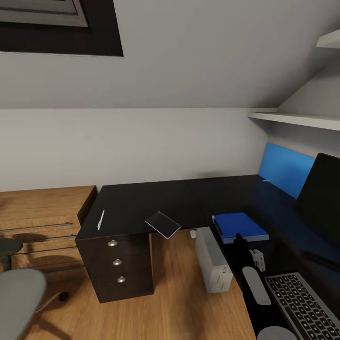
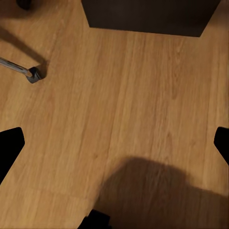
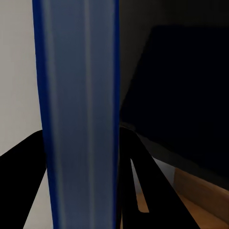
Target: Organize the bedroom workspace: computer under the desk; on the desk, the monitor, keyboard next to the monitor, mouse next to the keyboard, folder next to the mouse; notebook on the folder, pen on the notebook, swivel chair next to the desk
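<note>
— Right gripper [image 3: 81, 191] is clamped on the flat blue folder [image 3: 78, 95]: one black finger lies against each face, seen edge-on. Left gripper [image 2: 114, 148] hangs with its fingers spread wide, holding nothing, over the wooden floor [image 2: 143, 95].

— Where is the folder relative to the desk?

— In the head view it lies on the black L-shaped desk [image 1: 141, 203] at about 4 o'clock from centre. The grey keyboard [image 1: 302, 302] is further out at 5 o'clock and the black monitor [image 1: 323, 198] is at 3 o'clock.

— Risks?

— 1. You hold the folder by one edge only. If you swing it fast, it may pivot or slide out of the grip.
2. A pale oblong shape [image 1: 255, 286] lies just beside the keyboard. I cannot tell whether it is the mouse. Keep the folder's path high enough that you don't push it.
3. The thin grey notebook [image 1: 163, 224], at 6 o'clock, overhangs the desk edge, so a bump could drop it onto the floor.
4. The white pen [image 1: 100, 219], at 8 o'clock near the desk's end, could roll off if nudged.
</note>
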Controlling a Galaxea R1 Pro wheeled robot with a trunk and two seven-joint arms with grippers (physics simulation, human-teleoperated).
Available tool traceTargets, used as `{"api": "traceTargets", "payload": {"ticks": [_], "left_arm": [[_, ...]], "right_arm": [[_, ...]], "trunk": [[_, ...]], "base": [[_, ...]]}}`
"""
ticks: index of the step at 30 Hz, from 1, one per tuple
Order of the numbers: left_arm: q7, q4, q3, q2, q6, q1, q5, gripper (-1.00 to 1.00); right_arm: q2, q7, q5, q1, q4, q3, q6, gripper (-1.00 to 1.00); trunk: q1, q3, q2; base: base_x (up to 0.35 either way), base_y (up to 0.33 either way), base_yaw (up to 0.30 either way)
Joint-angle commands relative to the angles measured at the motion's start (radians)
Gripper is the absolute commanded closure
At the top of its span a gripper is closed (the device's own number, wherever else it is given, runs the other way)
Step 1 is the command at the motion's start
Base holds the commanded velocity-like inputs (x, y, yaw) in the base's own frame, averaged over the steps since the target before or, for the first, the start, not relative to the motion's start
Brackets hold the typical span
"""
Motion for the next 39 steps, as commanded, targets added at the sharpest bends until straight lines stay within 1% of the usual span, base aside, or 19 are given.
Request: {"api": "traceTargets", "payload": {"ticks": [1, 7, 14, 34, 39], "left_arm": [[0.006, 0.0, -0.008, 0.001, -0.006, -0.001, 0.01, -1.0], [0.006, 0.0, -0.008, 0.001, -0.006, -0.001, 0.01, -1.0], [0.006, 0.0, -0.008, 0.001, -0.006, -0.001, 0.01, -1.0], [0.007, 0.0, -0.007, 0.002, -0.006, -0.001, 0.01, -1.0], [0.006, 0.0, -0.008, 0.002, -0.006, -0.001, 0.01, -1.0]], "right_arm": [[0.0, -0.005, -0.014, 0.0, 0.0, -0.002, -0.003, 1.0], [0.0, -0.005, -0.014, 0.0, 0.0, -0.003, -0.003, 1.0], [0.0, -0.005, -0.014, 0.0, 0.014, -0.002, -0.003, 1.0], [0.0, -0.006, -0.014, 0.0, 0.016, -0.002, -0.003, 1.0], [0.0, -0.006, -0.014, 0.0, 0.015, -0.002, -0.003, 1.0]], "trunk": [[0.0, -0.001, 0.0], [0.0, -0.001, 0.0], [0.0, -0.001, 0.0], [0.0, -0.001, 0.0], [0.0, -0.001, 0.0]], "base": [[0.147, 0.0, 0.0], [0.065, 0.0, 0.0], [0.004, 0.0, 0.0], [0.001, 0.0, 0.0], [0.139, 0.0, 0.0]]}}
